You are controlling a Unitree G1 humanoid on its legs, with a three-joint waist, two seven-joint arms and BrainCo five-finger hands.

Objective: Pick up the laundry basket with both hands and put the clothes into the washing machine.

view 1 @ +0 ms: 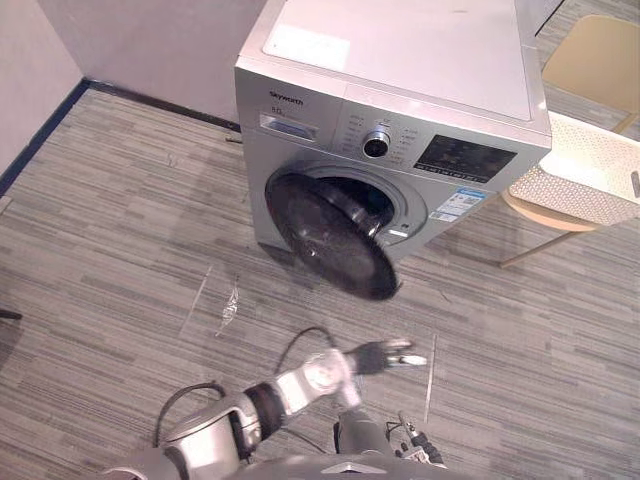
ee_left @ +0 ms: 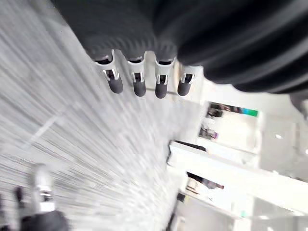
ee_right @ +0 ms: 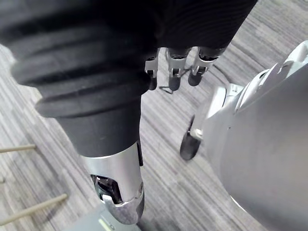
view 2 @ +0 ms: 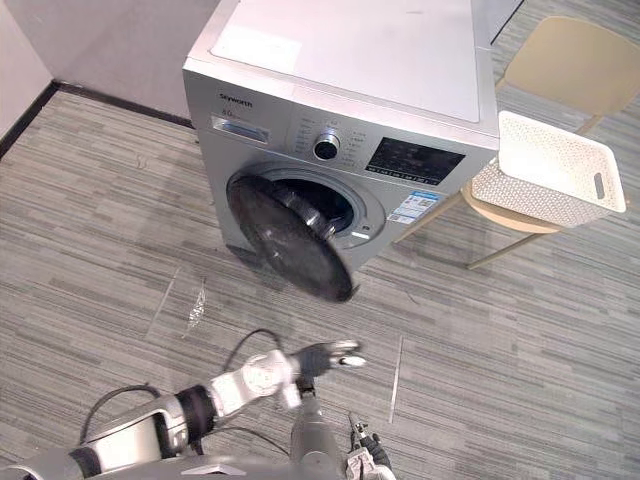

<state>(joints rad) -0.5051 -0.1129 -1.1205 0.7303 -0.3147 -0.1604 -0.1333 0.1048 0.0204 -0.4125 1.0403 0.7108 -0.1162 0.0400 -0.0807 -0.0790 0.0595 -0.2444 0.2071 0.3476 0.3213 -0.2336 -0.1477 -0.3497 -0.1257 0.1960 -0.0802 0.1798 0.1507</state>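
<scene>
The laundry basket (view 2: 548, 165) sits on a chair (view 2: 575, 65) right of the washing machine (view 2: 350, 60).

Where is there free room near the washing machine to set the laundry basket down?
Free: the carpet floor left of the washing machine, the floor between its open door and the left hand, and the machine's flat top. Crowded: the right side, where the laundry basket sits on a chair close to the machine.

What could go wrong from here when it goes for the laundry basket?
The open door juts toward the robot; an arm or the basket could knock it. The basket sits on a thin-legged chair beside the washing machine, so an uneven grab might tip it off. The left hand and right hand hang low, far from it.
</scene>
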